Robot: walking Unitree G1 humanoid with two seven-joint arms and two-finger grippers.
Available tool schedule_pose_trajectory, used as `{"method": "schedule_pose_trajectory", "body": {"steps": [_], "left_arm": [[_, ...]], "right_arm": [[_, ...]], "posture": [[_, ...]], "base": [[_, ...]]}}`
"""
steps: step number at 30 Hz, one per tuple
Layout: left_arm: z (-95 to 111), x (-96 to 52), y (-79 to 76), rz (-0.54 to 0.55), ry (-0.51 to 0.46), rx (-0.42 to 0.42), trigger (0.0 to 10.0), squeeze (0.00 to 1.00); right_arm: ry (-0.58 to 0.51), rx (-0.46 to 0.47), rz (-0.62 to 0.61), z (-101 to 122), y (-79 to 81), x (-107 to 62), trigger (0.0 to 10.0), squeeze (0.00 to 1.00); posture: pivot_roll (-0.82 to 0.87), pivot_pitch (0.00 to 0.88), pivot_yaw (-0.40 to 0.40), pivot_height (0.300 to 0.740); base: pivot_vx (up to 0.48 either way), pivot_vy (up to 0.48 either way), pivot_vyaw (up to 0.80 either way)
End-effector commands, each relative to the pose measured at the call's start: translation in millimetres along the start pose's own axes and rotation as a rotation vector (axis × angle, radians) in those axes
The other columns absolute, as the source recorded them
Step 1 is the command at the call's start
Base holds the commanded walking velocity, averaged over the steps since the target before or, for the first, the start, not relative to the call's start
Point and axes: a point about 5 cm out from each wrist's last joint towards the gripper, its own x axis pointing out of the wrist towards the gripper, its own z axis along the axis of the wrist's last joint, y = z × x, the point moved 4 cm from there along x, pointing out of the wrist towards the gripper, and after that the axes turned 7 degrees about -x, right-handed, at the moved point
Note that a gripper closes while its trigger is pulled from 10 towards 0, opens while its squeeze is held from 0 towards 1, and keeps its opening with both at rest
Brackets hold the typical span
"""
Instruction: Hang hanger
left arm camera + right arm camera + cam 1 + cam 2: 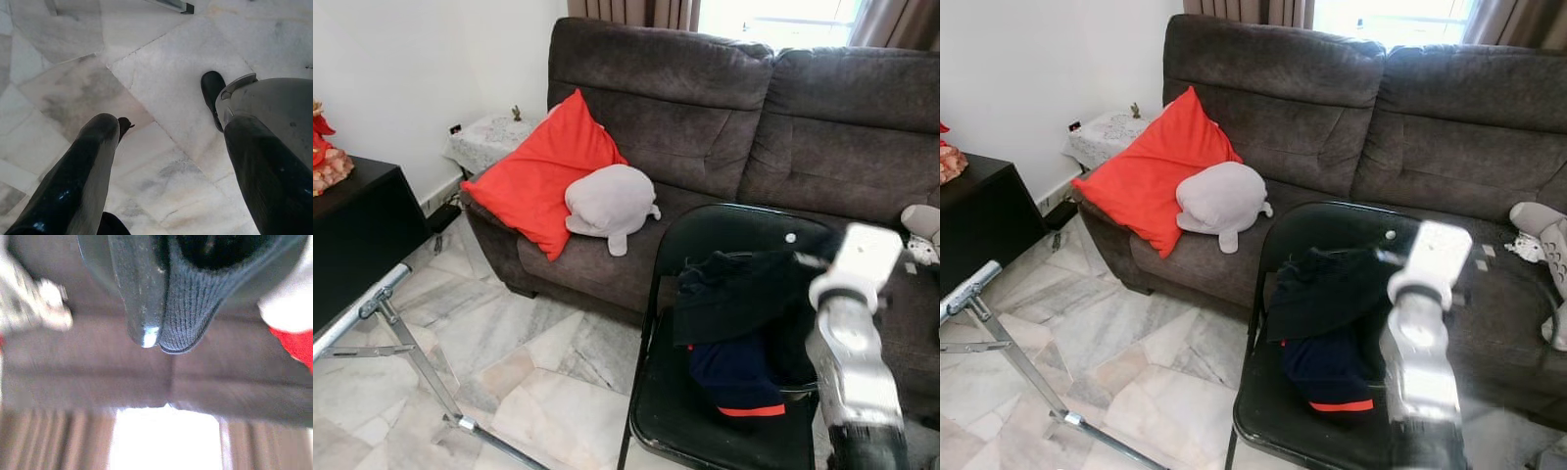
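A pile of dark clothing (pixel 739 323), black and navy with a red stripe, lies on a black folding chair (pixel 724 421) in front of the sofa. My right arm (pixel 847 333) reaches over the chair, its wrist above the pile. In the right wrist view my right gripper (pixel 166 333) pinches a fold of black knit fabric (pixel 188 308) against one finger (pixel 142 289); a raised part of the garment (pixel 754 279) hangs from it. My left gripper (pixel 171 127) hangs open over the marble floor, with nothing between its fingers (pixel 83 171). I cannot make out a hanger.
A dark grey sofa (pixel 705 108) holds a red cushion (pixel 543 176) and a grey plush toy (pixel 607 201). A silver metal frame (pixel 406 348) and a black cabinet (pixel 357 235) stand at the left. Marble floor (pixel 538 362) lies between the frame and the chair.
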Motion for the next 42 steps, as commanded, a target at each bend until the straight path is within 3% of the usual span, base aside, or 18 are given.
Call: {"method": "schedule_pose_trajectory", "body": {"steps": [1,2,3,4,5,6,7,10,11,12,13,14,17,20,23,25,32,42], "left_arm": [[-2,-0.3,1.8,0.008,0.01,-0.003,10.0,0.0],[-2,-0.3,1.8,0.009,0.01,-0.003,10.0,0.0],[-2,-0.3,1.8,0.009,0.01,-0.003,10.0,0.0],[-2,-0.3,2.2,0.01,0.009,-0.005,10.0,0.0],[-2,-0.3,2.2,0.01,0.009,-0.005,10.0,0.0],[-2,-0.3,2.3,0.01,0.009,-0.005,10.0,0.0],[-2,-0.3,2.5,0.01,0.009,-0.006,10.0,0.0],[-2,-0.4,2.7,0.013,0.008,-0.01,10.0,0.0],[-2,-0.4,2.9,0.014,0.008,-0.012,10.0,0.0],[-3,-0.4,3.2,0.015,0.008,-0.014,10.0,0.0],[-3,-0.4,3.4,0.016,0.009,-0.013,10.0,0.0],[-3,-0.4,3.4,0.016,0.009,-0.013,10.0,0.0],[-3,-0.5,3.8,0.018,0.011,-0.011,10.0,0.0],[-3,-0.5,4.0,0.017,0.012,-0.008,10.0,0.0],[-3,-0.5,3.8,0.015,0.012,-0.007,10.0,0.0],[-3,-0.5,3.6,0.014,0.011,-0.009,10.0,0.0],[-3,-0.5,3.3,0.014,0.013,-0.008,10.0,0.0],[-3,-0.6,4.2,0.016,0.014,-0.01,10.0,0.0]], "right_arm": [[-0.149,-0.068,0.105,36,28.4,2.8,10.0,0.0],[-0.21,-0.096,0.152,50,42.5,1.8,10.0,0.0],[-0.21,-0.096,0.152,50,42.5,1.8,10.0,0.0],[-0.327,-0.101,0.279,79,77.6,-8.2,10.0,0.0],[-0.327,-0.101,0.279,79,77.6,-8.2,10.0,0.0],[-0.371,-0.098,0.334,89,91.7,-14.3,10.0,0.0],[-0.478,-0.073,0.522,110,130.9,-38.4,10.0,0.0],[-0.562,-0.056,0.72,120,163.8,-69.0,10.0,0.0],[-0.586,-0.016,0.782,125,172.6,-80.9,10.0,0.0],[-0.616,0.084,0.86,136,181.5,-98.2,10.0,0.0],[-0.636,0.158,0.93,145,185.4,-111.5,10.0,0.0],[-0.636,0.158,0.93,145,185.4,-111.5,10.0,0.0],[-0.732,0.279,1.095,167,187.7,-147.9,10.0,0.0],[-0.752,0.284,1.096,170,189.2,-152.5,10.0,0.0],[-0.742,0.22,1.108,159,198.5,-154.5,10.0,0.0],[-0.696,0.16,1.118,140,206.0,-153.0,10.0,0.0],[-0.541,0.034,1.107,88,202.2,-142.3,10.0,0.0],[-0.474,0.022,1.076,66,196.6,-138.4,10.0,0.0]], "posture": [[0.0,0.0,0.036,0.74],[0.0,0.0,0.036,0.74],[0.0,0.0,0.036,0.74],[0.0,0.0,0.038,0.74],[0.0,0.0,0.038,0.74],[0.0,0.0,0.038,0.74],[0.0,0.0,0.039,0.74],[0.01,0.0,0.037,0.74],[0.01,0.0,0.037,0.74],[0.01,0.0,0.038,0.74],[0.01,0.0,0.038,0.74],[0.01,0.0,0.038,0.74],[0.01,0.0,0.04,0.74],[0.0,0.0,0.043,0.74],[0.0,0.0,0.042,0.74],[0.0,0.0,0.042,0.74],[0.01,0.0,0.039,0.74],[0.01,0.0,0.041,0.74]], "base": [[0.0,0.0,0.0],[0.0,0.0,0.0],[0.0,0.0,0.0],[0.0,0.0,0.0],[0.0,0.0,0.0],[0.0,0.0,0.0],[0.0,0.0,0.0],[0.0,0.0,0.0],[0.0,0.0,0.0],[0.0,0.0,0.0],[0.0,0.0,0.0],[0.0,0.0,0.0],[0.0,0.0,0.0],[0.0,0.0,0.0],[0.0,0.0,0.14],[0.0,0.0,0.67],[0.0,0.0,0.76],[0.0,0.0,0.77]]}}
